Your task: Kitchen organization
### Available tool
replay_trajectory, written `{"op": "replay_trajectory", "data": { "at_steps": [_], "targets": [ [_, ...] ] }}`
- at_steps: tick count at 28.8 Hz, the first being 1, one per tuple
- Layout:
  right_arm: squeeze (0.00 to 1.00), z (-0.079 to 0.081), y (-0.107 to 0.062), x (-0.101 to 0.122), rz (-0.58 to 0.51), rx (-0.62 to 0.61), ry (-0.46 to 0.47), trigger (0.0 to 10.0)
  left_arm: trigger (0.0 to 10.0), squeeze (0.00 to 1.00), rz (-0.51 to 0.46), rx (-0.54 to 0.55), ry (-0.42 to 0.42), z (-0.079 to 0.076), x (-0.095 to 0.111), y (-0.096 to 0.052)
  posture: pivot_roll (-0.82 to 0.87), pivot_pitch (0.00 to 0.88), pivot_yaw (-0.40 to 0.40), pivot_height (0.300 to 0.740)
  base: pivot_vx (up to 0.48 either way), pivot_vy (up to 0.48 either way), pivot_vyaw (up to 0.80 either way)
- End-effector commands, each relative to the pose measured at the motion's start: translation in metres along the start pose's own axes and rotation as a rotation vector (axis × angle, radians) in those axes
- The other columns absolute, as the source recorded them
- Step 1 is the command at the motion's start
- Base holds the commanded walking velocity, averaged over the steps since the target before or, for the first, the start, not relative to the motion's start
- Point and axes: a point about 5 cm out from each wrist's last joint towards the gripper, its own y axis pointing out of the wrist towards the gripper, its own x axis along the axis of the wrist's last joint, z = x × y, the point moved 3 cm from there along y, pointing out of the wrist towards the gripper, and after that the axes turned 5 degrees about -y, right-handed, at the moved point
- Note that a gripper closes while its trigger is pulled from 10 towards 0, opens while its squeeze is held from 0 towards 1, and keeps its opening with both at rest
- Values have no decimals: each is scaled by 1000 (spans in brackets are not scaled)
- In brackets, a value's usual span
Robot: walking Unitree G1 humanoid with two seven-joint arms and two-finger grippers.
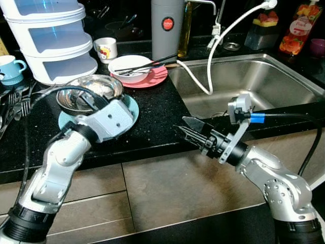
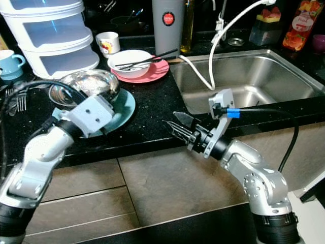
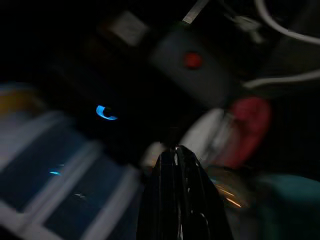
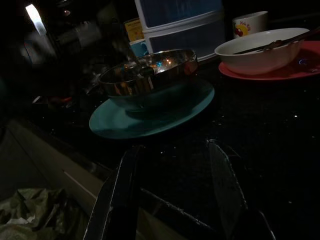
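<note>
Standing at the black counter [image 1: 152, 117], the robot has both arms raised over its front edge. Left gripper [image 3: 176, 155]: at the steel bowl [image 1: 94, 90], fingers pressed together with no gap, nothing between them; from the head views its tips are hidden behind the wrist housing. The steel bowl sits on a teal plate [image 2: 122, 108] near the counter's front edge. Right gripper [image 1: 190, 129]: held just off the counter edge in front of the sink [image 1: 254, 81], fingers spread apart and empty, pointing toward the teal plate. Behind the steel bowl: a white bowl [image 1: 131, 66] on a pink plate [image 1: 155, 77], black chopsticks [image 1: 152, 63] laid across it. Further back, a white mug [image 1: 106, 48], a white drawer unit [image 1: 51, 35], a grey thermos [image 1: 166, 25]. Blue cup [image 1: 10, 68] at far left, forks [image 1: 18, 104] beside it. A white hose [image 1: 213, 51] curves into the sink.
</note>
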Motion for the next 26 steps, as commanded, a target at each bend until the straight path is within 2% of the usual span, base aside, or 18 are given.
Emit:
{"op": "replay_trajectory", "data": {
  "at_steps": [1,3,9,14,17,20,26],
  "targets": [
    [0,1,1,3,-8,0,-10,10000,0,0,-3,26,24,10,4,1,61,0,38,740,0,0,0],
    [0,1,1,3,-9,-1,-9,10000,0,0,-16,36,22,15,8,2,63,0,38,740,0,0,0],
    [0,1,2,3,-13,-4,-6,10000,0,0,-18,24,43,17,10,2,65,0,39,740,0,0,0],
    [0,-4,3,3,-30,-54,8,10000,0,0,-88,72,-74,29,28,6,64,0,39,740,0,0,0],
    [0,-8,4,3,-33,-86,5,10000,0,0,-107,78,-95,32,34,8,64,0,39,740,0,0,0],
    [0,-22,5,5,-45,-195,-3,10000,0,0,-143,63,-101,34,44,10,64,0,39,740,0,0,0],
    [0,-31,5,7,-65,-262,27,10000,0,0,-174,42,-150,35,51,13,63,0,41,740,0,0,-800]
  ]
}}
